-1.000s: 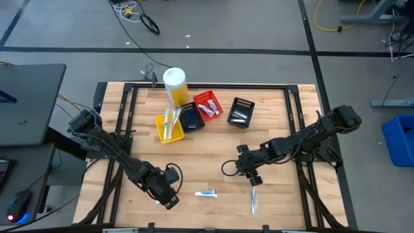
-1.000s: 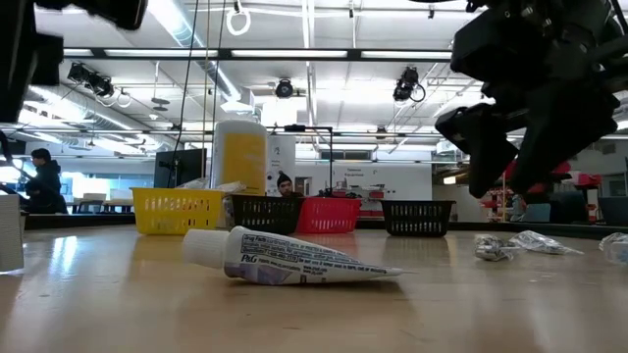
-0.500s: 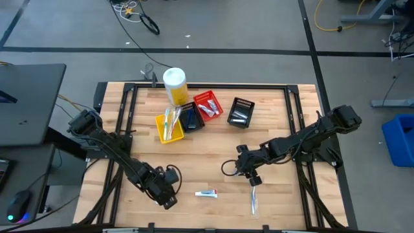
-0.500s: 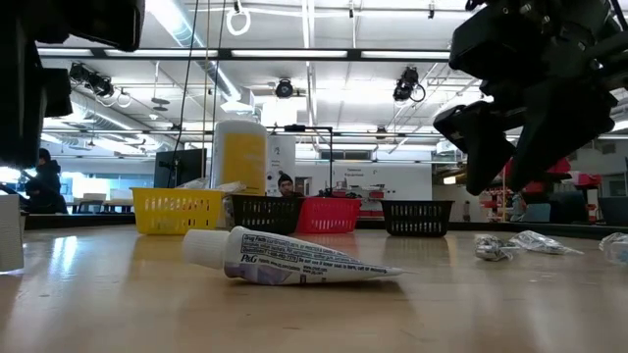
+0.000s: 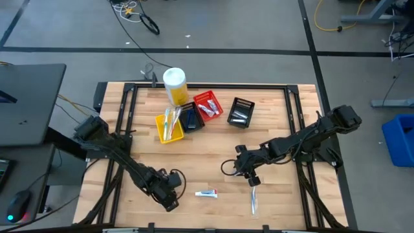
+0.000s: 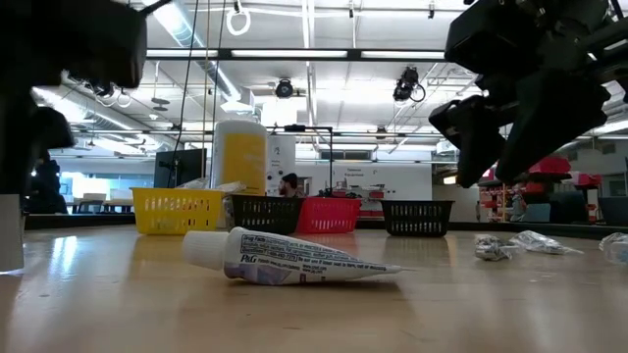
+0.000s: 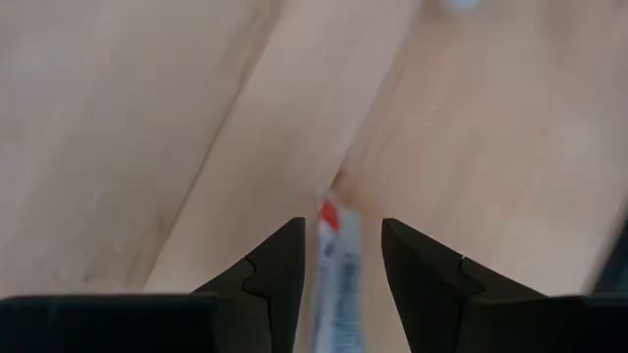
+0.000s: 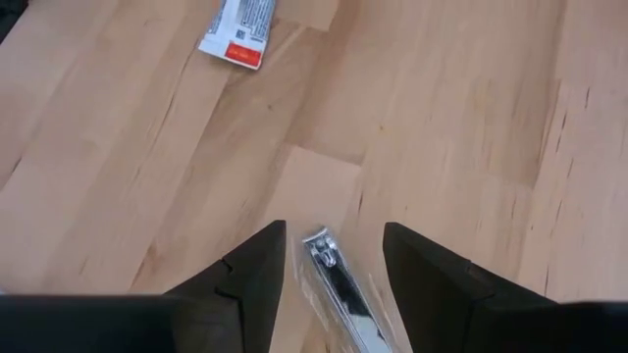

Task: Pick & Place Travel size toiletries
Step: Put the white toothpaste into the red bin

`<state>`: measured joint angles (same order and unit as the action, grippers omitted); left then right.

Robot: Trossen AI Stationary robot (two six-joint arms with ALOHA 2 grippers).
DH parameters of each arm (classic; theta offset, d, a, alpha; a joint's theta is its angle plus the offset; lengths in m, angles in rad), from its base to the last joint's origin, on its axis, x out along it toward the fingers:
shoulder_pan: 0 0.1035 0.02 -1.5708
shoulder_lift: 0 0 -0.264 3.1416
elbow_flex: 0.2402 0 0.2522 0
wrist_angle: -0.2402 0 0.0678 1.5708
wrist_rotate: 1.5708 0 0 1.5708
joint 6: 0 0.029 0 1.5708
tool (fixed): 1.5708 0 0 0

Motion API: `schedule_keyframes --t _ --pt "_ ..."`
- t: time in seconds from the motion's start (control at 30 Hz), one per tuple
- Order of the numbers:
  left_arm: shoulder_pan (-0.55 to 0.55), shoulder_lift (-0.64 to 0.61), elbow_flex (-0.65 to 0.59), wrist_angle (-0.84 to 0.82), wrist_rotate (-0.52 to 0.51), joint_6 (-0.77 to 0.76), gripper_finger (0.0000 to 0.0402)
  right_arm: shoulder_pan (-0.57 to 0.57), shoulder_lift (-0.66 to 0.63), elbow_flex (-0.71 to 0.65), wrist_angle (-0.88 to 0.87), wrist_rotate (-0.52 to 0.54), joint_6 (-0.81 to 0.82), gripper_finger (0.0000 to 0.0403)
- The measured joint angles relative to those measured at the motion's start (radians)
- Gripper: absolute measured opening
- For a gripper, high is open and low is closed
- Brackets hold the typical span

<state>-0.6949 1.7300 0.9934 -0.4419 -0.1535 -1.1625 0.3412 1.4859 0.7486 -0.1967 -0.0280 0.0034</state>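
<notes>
A white toothpaste tube [image 5: 207, 193] lies flat on the wooden table near its front edge, and is also seen in the low view [image 6: 294, 260]. Right of it lies a clear packet with a nail clipper [image 5: 253, 200]. My right gripper [image 5: 253, 182] hangs open just above that packet [image 8: 336, 279], one finger on each side. At the front left, my left gripper [image 5: 169, 203] stands open and low beside the white tube with a red end [image 7: 332, 260]. That tube lies on the table just right of the fingers, in plain sight in the high view.
At the table's far side stand a yellow basket [image 5: 169, 126], a small black basket [image 5: 191, 118], a red basket [image 5: 208, 105] and another black basket [image 5: 240, 111], each with small items inside. Behind them is a yellow canister [image 5: 174, 85]. More silvery packets [image 6: 515, 243] lie at the right.
My left gripper has come down toward the table beside the tube and has rolled a little about its own axis. Its fingers have stayed open. The tube and the packet lie where they were.
</notes>
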Motion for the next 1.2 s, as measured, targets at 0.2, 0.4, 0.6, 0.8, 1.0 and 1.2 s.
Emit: schedule_keyframes --t 0.2,0.4,0.6,0.8,1.0,1.2 --pt "0.0 0.057 0.054 -0.098 -0.041 0.048 0.0146 -0.001 0.0 0.0 0.005 0.0 0.0 0.0187" --pt "0.0 0.056 0.056 -0.109 -0.089 0.095 0.012 -0.001 0.0 0.0 0.028 0.0 0.0 0.0186" --pt "0.0 0.056 0.051 -0.118 -0.031 0.063 0.0061 -0.001 0.0 0.0 0.023 0.0 0.0 0.0188" --pt "0.003 0.055 0.051 -0.118 -0.033 0.059 0.0009 -0.001 0.0 0.0 0.023 0.0 0.0 0.0185" --pt "0.044 0.054 0.08 -0.128 -0.122 0.079 0.001 -0.001 0.0 0.0 0.032 0.0 0.0 0.0181" --pt "0.16 0.054 0.178 -0.189 -0.26 0.25 0.0006 -0.001 0.0 0.0 0.052 0.0 0.0 0.018"
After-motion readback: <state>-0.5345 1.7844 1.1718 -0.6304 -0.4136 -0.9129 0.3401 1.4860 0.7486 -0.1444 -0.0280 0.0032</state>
